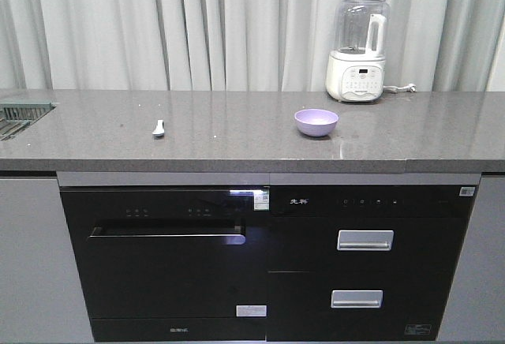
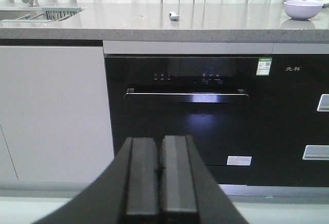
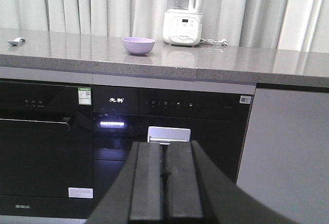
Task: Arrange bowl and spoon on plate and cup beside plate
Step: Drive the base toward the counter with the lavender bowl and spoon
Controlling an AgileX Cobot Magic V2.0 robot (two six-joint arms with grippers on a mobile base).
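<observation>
lavender round plastic bowl (image 1: 316, 121) on grey stone counter (image 1: 237, 143), white blender jug (image 1: 358, 50) behind; pale-blue plastic spoon (image 1: 159, 129) well apart to left. left gripper (image 2: 159, 143), right gripper (image 3: 165, 148) pinched closed, empty.

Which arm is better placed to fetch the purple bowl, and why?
Likely the right. In the right wrist view the bowl sits almost straight ahead of the right gripper; in the left wrist view it lies at the far right edge, well aside of the left gripper. Both are shut.
</observation>
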